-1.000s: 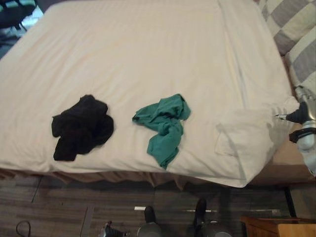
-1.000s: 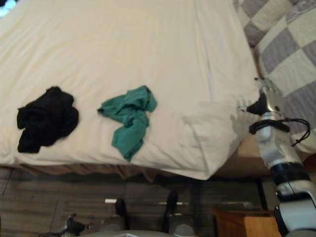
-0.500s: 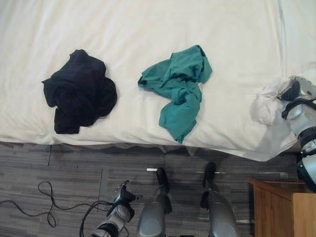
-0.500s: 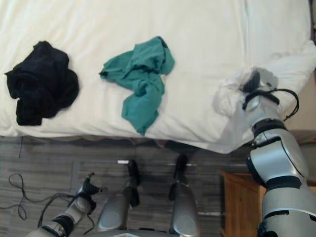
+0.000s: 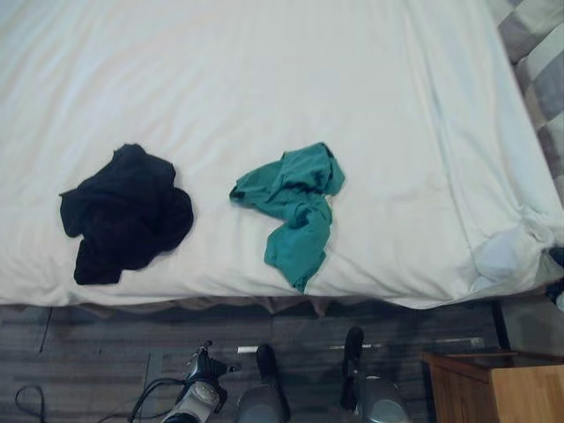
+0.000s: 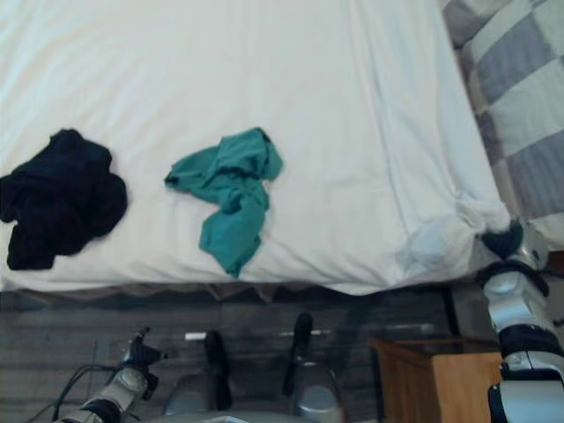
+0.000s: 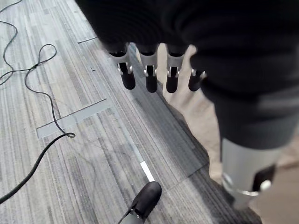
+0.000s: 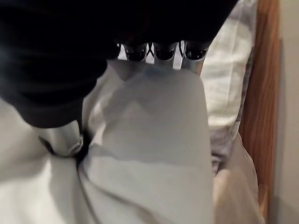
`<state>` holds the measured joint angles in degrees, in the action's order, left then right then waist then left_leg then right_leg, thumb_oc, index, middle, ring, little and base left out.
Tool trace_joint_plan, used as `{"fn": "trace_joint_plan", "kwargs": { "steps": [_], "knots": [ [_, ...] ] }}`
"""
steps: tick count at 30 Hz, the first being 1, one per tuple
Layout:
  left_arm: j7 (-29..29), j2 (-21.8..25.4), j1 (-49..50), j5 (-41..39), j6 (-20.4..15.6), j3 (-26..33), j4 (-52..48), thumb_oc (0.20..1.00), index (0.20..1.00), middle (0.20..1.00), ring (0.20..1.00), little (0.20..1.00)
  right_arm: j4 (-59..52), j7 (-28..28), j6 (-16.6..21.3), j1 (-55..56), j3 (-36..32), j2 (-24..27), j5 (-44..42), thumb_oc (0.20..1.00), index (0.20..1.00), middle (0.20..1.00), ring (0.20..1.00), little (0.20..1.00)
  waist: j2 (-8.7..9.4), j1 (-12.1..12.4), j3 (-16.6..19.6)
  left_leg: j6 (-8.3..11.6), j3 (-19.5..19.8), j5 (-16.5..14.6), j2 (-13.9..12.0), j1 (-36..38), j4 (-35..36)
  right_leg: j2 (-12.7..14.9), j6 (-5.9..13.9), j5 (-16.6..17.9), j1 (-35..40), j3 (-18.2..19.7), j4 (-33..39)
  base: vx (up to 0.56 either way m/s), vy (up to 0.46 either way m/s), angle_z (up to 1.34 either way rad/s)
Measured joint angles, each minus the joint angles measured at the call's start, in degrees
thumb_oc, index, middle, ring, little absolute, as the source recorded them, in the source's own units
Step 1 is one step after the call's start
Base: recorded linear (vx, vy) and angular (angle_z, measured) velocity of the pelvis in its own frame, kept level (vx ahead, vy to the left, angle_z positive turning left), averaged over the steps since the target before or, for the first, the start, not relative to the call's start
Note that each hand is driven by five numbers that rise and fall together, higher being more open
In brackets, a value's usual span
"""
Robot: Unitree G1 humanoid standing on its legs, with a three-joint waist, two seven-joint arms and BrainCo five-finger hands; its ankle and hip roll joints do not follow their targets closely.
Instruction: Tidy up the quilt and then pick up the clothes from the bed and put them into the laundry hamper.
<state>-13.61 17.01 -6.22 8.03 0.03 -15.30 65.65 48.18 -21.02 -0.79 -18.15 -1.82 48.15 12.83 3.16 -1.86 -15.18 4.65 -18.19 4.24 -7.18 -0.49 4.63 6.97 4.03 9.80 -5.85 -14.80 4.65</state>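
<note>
The white quilt (image 5: 264, 88) lies spread flat over the bed (image 5: 132, 305) and covers almost all of it. Its near right corner (image 6: 441, 236) is bunched into a small lump at the edge of the bed. The right hand (image 6: 504, 240) is at this corner, and in the right wrist view its fingers (image 8: 156, 50) and thumb are curled round a fold of the quilt, so this hand is gripping the quilt. Just beyond the corner, on the right side, there is a grey and white checked pillow (image 6: 520, 97).

Two pieces of clothing lie on the quilt near the front edge of the bed, well apart from each other. The black garment (image 5: 123, 216) is crumpled in a heap on the left. The green garment (image 5: 295, 207) is in the middle, with one end pointing toward the front edge.

The left hand (image 5: 204, 374) hangs low over the grey floor (image 7: 60, 154) in front of the bed. Its fingers (image 7: 149, 77) are relaxed and hold nothing. A wooden nightstand (image 5: 498, 388) stands on the floor at the right, near the corner of the bed.
</note>
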Motion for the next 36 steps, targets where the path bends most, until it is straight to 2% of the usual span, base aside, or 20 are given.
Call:
{"fn": "trace_joint_plan", "kwargs": {
  "steps": [2,5,8,11,14,17,19,21,22,23,24,25,28,30,31,32,33,36],
  "knots": [
    [0.27,-0.02,-0.05,0.00,0.03,0.55,0.08,1.000,1.000,1.000,1.000,1.000,2.04,0.30,0.39,1.57,-0.51,-0.89,-2.19,1.000,1.000,1.000,1.000,1.000,0.04,0.69,1.78,0.09,0.17,-0.18,-0.29,0.84,0.00,-0.35,0.42,-0.38,1.17,-0.36,0.02,0.09,0.035,0.11],
    [0.64,-0.05,2.56,0.28,0.37,2.77,0.15,1.000,1.000,1.000,1.000,1.000,-13.70,0.44,0.92,13.43,-7.21,-1.93,-1.52,1.000,1.000,1.000,1.000,1.000,-0.34,0.36,2.65,0.30,0.08,-0.50,-0.25,1.66,0.01,-0.33,0.63,-0.61,1.77,0.10,0.02,0.06,0.032,-0.07],
    [0.90,-0.20,5.60,1.21,0.62,4.42,0.59,1.000,1.000,1.000,1.000,1.000,-15.27,0.28,0.21,20.11,-10.23,-3.14,-1.42,1.000,1.000,1.000,1.000,1.000,-0.11,-0.41,5.04,0.22,0.01,-0.87,-0.14,2.01,0.01,-0.21,0.76,-0.71,2.16,0.14,0.02,0.04,0.051,-0.02],
    [0.99,-1.10,8.54,1.19,1.66,6.38,0.67,1.000,1.000,1.000,1.000,1.000,-16.10,-2.12,-2.27,24.59,-19.42,-7.59,-1.64,1.000,1.000,1.000,1.000,1.000,0.25,-2.71,5.82,0.21,-0.55,-1.32,-0.02,2.90,0.03,-0.09,0.96,-0.86,2.56,0.89,0.02,0.06,0.059,-0.11],
    [0.98,-3.14,10.47,1.20,1.92,6.70,2.56,1.000,1.000,1.000,1.000,1.000,-24.89,-7.39,-4.38,29.37,-26.78,-11.54,-1.64,1.000,1.000,1.000,1.000,1.000,-0.17,-4.87,7.33,-0.15,-2.08,-2.43,-0.08,3.58,0.36,0.21,1.32,-1.16,2.33,2.50,0.04,0.05,0.049,-0.28],
    [0.53,-4.43,10.86,1.24,2.55,6.56,3.00,1.000,1.000,1.000,1.000,1.000,-36.56,-13.89,-5.59,30.30,-29.50,-11.56,-1.06,1.000,1.000,1.000,1.000,1.000,-0.26,-6.85,8.77,0.24,-3.14,-3.08,0.32,3.60,0.43,0.90,1.40,-1.11,1.90,3.65,0.04,0.00,0.020,-0.22],
    [0.02,-3.94,10.77,1.89,2.69,5.78,3.03,1.000,1.000,1.000,1.000,1.000,-40.75,-16.90,-6.15,26.54,-27.98,-10.54,1.58,1.000,1.000,1.000,1.000,1.000,0.96,-6.43,9.81,0.15,-3.04,-3.03,0.40,3.64,0.43,0.85,1.41,-1.11,1.63,4.05,0.03,0.02,0.013,-0.15],
    [-0.05,-3.85,10.40,2.18,2.96,5.54,4.09,1.000,1.000,1.000,1.000,1.000,-42.19,-18.06,-5.04,22.71,-25.43,-8.25,3.21,1.000,1.000,1.000,1.000,1.000,1.19,-5.55,11.03,0.12,-2.75,-3.00,0.31,2.64,0.43,0.76,1.41,-1.10,0.75,4.11,0.03,0.01,-0.012,0.02],
    [-0.06,-3.72,10.35,2.20,2.93,5.32,4.07,1.000,1.000,1.000,1.000,1.000,-42.08,-18.03,-5.21,21.33,-24.21,-7.13,3.12,0.598,0.598,0.598,0.598,0.598,1.34,-5.22,11.07,0.08,-2.44,-2.97,0.31,2.42,0.42,0.74,1.42,-1.09,0.75,4.05,0.03,-0.04,-0.042,0.25],
    [-0.02,-3.31,10.38,2.19,2.96,3.69,4.02,1.000,1.000,1.000,1.000,1.000,-40.44,-17.53,-5.31,16.11,-19.59,-4.87,2.89,0.200,0.200,0.200,0.200,0.200,1.41,-4.01,11.20,-0.29,-1.51,-2.68,0.31,1.86,0.38,0.64,1.47,-1.04,0.68,3.49,0.02,-0.07,-0.057,0.08],
    [0.00,-2.90,10.35,2.18,3.10,2.03,4.31,1.000,1.000,1.000,1.000,1.000,-38.12,-17.31,-5.40,11.04,-15.01,-2.96,2.43,0.200,0.200,0.200,0.200,0.200,1.49,-4.15,11.31,-0.42,-1.48,-2.56,0.29,1.64,0.36,0.55,1.98,-0.71,0.08,3.63,0.03,-0.14,-0.049,0.05],
    [-0.02,-2.78,10.19,2.18,3.04,1.52,4.28,1.000,1.000,1.000,1.000,1.000,-37.37,-16.57,-4.77,9.47,-12.24,-0.99,2.41,0.200,0.200,0.200,0.200,0.200,1.40,-3.22,11.26,-0.43,-1.18,-2.55,0.25,0.93,0.37,0.56,2.14,-0.61,-0.27,3.53,0.04,-0.13,-0.042,0.22],
    [-0.12,-2.29,7.90,1.96,2.87,-0.98,3.55,1.000,1.000,1.000,1.000,1.000,-29.27,-15.54,-3.06,-0.71,-4.85,0.41,0.69,0.200,0.200,0.200,0.200,0.200,1.41,-0.83,10.53,-1.04,0.18,-0.85,0.24,-1.69,0.24,0.54,2.45,-0.38,-2.73,2.59,-0.22,-0.12,-0.031,0.31],
    [-0.16,-2.31,6.24,1.23,2.53,-1.40,1.93,1.000,1.000,1.000,1.000,1.000,-21.76,-15.32,-3.02,-7.71,-2.10,0.06,-2.92,0.200,0.200,0.200,0.200,0.200,0.83,2.00,8.25,-1.69,0.61,0.59,0.20,-4.12,0.23,0.63,2.45,-0.36,-4.36,1.94,-0.30,-0.24,-0.035,0.21],
    [-0.39,-2.24,5.06,0.99,2.38,-2.53,1.17,1.000,1.000,1.000,1.000,1.000,-17.67,-15.83,-2.59,-11.22,-0.34,0.11,-4.31,0.200,0.200,0.200,0.200,0.200,0.40,2.31,6.64,-1.90,1.01,1.09,0.36,-4.82,0.01,0.79,2.45,-0.36,-5.03,1.85,-0.29,-0.15,-0.001,0.23],
    [-0.73,-2.17,3.87,-0.11,2.07,-3.91,1.00,1.000,1.000,1.000,1.000,1.000,-10.22,-16.50,-1.71,-17.75,2.86,0.39,-6.86,0.200,0.200,0.200,0.200,0.200,-0.28,2.07,4.86,-1.60,1.41,1.81,0.47,-6.56,-0.57,1.26,2.49,-0.35,-6.80,1.71,-0.98,-0.06,0.020,0.26],
    [-1.00,-2.23,1.69,-1.19,1.65,-5.44,0.92,1.000,1.000,1.000,1.000,1.000,-3.53,-16.86,-2.22,-23.23,2.00,0.58,-9.79,0.200,0.200,0.200,0.200,0.200,-1.55,2.97,2.46,-1.55,1.30,1.85,0.93,-9.25,-0.71,1.79,2.57,-0.29,-8.72,1.59,-1.12,-0.10,0.035,0.32],
    [-2.53,-2.34,-0.19,-3.39,1.13,-4.88,-0.52,1.000,1.000,1.000,1.000,1.000,1.75,-17.89,-1.92,-24.51,1.31,2.20,-13.01,0.200,0.200,0.200,0.200,0.200,-5.99,3.61,-4.14,-2.16,-0.11,3.03,2.44,-12.06,-0.62,3.47,2.67,-0.18,-12.99,2.73,-2.44,-0.15,0.071,0.02]
  ]
}}
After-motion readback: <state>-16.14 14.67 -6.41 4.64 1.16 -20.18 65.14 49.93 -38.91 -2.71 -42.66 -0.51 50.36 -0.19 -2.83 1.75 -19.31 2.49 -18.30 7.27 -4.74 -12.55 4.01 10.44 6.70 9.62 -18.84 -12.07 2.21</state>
